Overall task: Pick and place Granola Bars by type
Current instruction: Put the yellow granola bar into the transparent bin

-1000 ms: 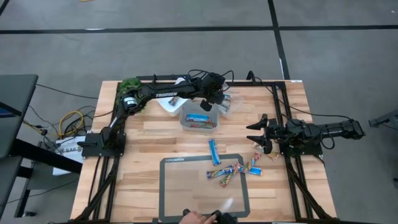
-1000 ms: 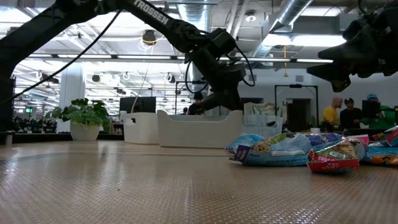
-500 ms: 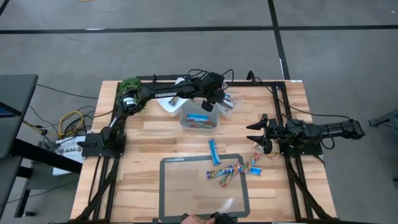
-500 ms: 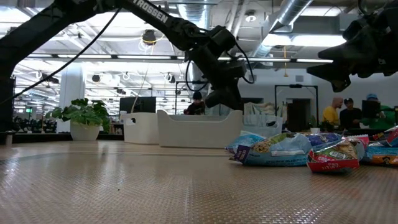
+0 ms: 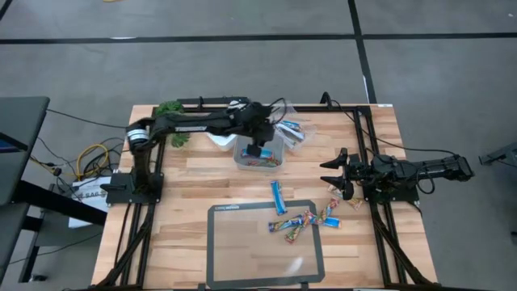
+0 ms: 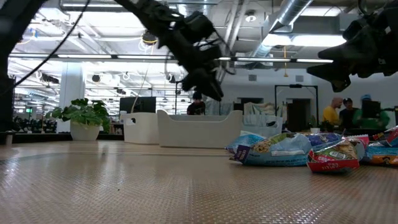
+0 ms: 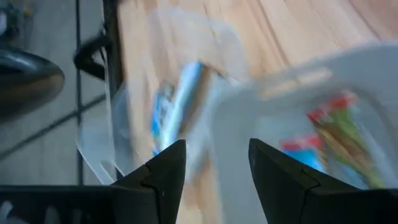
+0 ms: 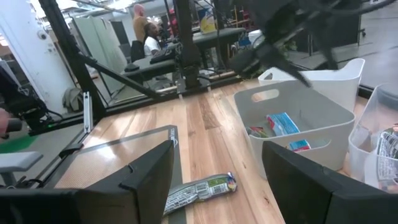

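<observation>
Granola Bars lie flat on the table: one bright blue bar [image 5: 279, 196], a mixed heap [image 5: 300, 224] on a dark-edged mat, and a few more [image 5: 349, 202] under the right arm. A grey tub [image 5: 258, 156] holds blue and mixed bars [image 8: 283, 122]. A clear tub [image 5: 292, 132] holds more. My left gripper [image 5: 257, 147] hangs open and empty above the grey tub [image 7: 298, 81]. My right gripper [image 5: 328, 174] waits open above the table's right side, fingers pointing left, beside the bars.
A white tub [image 5: 220, 133] and a green plant [image 5: 170, 109] stand at the far left. The mat [image 5: 242, 250] covers the near middle. Bare wood shows on the table's left half. People stand in the room beyond the table [image 6: 348, 112].
My left arm has swung from above the clear tub toward the table's left and near side and now hangs over the grey tub. A person's hand at the table's near edge has gone from view. My right arm has kept still.
</observation>
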Robot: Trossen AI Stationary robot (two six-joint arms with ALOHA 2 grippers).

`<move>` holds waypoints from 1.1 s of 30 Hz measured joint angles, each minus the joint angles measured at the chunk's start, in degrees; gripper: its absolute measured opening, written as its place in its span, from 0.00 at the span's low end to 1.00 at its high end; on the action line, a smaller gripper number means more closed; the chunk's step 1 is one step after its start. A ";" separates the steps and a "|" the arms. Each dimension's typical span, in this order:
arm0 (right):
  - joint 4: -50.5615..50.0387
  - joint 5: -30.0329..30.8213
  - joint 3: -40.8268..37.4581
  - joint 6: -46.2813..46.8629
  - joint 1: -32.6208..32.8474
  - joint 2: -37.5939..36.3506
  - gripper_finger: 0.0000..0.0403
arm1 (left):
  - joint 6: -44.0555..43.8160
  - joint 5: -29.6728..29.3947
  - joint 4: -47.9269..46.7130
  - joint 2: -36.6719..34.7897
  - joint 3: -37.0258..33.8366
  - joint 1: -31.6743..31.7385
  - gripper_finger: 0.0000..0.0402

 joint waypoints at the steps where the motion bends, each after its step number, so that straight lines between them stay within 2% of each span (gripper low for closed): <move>1: 0.01 -0.01 0.01 0.00 0.01 -0.02 0.59 | -1.04 0.00 1.33 -1.74 -2.92 0.01 0.42; 5: -0.01 0.02 0.00 0.00 0.02 0.00 0.59 | -6.17 -0.09 5.23 -8.99 -13.50 0.05 0.42; 11: 0.00 0.00 0.00 -0.01 0.01 0.00 0.59 | -11.72 -0.16 5.66 -18.39 -24.87 0.27 0.42; 23: 0.00 -0.03 0.01 0.00 0.01 -0.02 0.59 | -16.47 -0.49 8.04 -32.49 -41.54 1.40 0.42; 33: -0.01 0.00 0.02 -0.01 0.01 0.00 0.59 | -21.48 -0.10 14.44 -43.31 -54.03 1.98 0.42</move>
